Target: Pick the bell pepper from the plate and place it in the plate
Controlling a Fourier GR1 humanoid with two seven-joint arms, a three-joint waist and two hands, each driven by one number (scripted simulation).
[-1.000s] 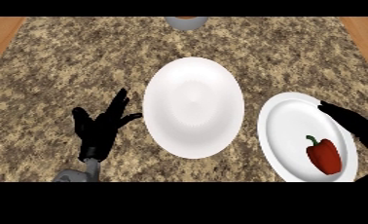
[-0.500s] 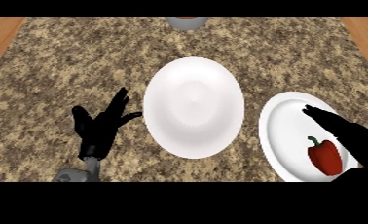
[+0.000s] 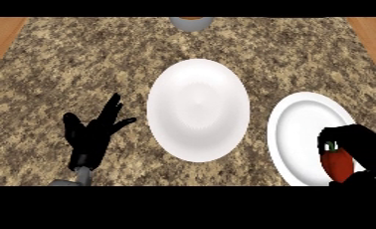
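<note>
- At the lower right of the frame, the right hand (image 3: pixel 358 141) curls over the bell pepper (image 3: pixel 337 164), its fingers arched round the top and far side of the fruit; it looks closed on it, though whether the pepper has left the surface cannot be told.
- The pepper lies on the lower part of the right plate (image 3: pixel 297 123), near the frame's right edge, so it is not yet moved.
- At the lower left, the left hand (image 3: pixel 92 132) rests above the worktop (image 3: pixel 88 58) with fingers spread and upright, holding nothing.
- In the middle, the centre plate (image 3: pixel 198 109) stands bare, just beside the right plate; it seems the goal.
- At the top edge, a grey rounded object (image 3: pixel 192 23) shows only in part.
- Judged so: the grasp is in hand; lifting, carrying across and setting down are left.
</note>
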